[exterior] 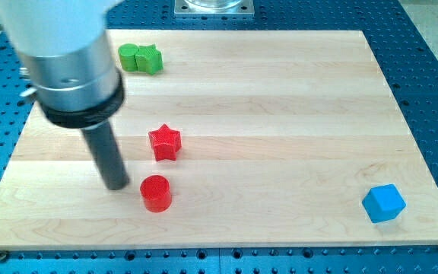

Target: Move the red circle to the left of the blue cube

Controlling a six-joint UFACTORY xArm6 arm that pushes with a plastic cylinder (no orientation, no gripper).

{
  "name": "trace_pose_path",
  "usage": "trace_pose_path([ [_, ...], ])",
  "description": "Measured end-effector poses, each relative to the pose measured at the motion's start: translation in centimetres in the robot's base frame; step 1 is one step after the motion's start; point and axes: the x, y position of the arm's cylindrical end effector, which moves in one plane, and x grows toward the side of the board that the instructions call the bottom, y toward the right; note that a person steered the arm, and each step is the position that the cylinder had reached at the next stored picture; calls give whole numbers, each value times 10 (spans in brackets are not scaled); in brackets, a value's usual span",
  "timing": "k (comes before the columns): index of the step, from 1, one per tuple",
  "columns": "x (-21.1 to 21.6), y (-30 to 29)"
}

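Illumination is bright, even and diffuse, apparently from overhead. The wooden surface (280,114) shows no glare. Shadows are short and soft: a faint one lies beneath the red circle (156,192), another beneath the blue cube (384,203). The arm housing (63,53) at near left is slightly blurred and washed out. Block edges are moderately sharp; no edge distortion is evident

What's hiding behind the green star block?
A round green block sits touching the green star block on the view's left, partly covered. Its hidden side cannot be seen. My tip is far away, beside the red circle.
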Motion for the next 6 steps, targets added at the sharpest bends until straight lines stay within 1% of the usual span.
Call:
trace_pose_path([
  [1, 28, 32],
  [2, 29, 147],
  [3, 28, 244],
  [4, 32, 212],
  [5, 48, 228],
  [6, 39, 270],
])
